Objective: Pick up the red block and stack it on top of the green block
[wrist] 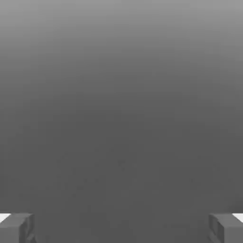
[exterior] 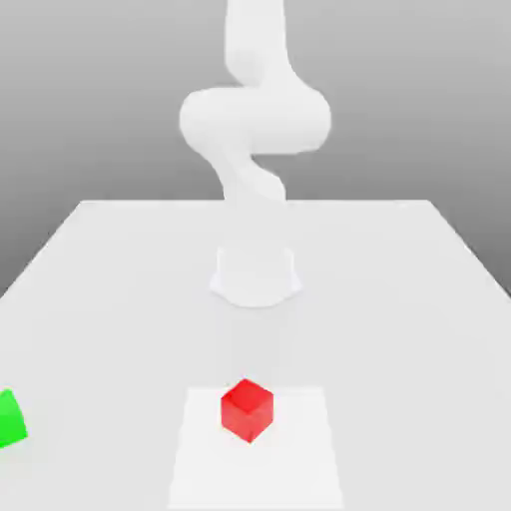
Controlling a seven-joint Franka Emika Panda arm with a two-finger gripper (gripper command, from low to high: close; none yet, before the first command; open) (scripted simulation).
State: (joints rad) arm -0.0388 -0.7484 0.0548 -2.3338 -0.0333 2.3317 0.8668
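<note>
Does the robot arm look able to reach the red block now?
Probably yes: nothing stands over or against the red block, the green block lies well aside, and the tool is open and empty.

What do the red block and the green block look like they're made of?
The red block: perhaps painted wood or plastic, plain and fairly matte; its flat faces differ only in shade, with no grain visible.
The green block: likely the same sort of material, as its colour is just as even, though the picture's edge cuts it off.
</note>
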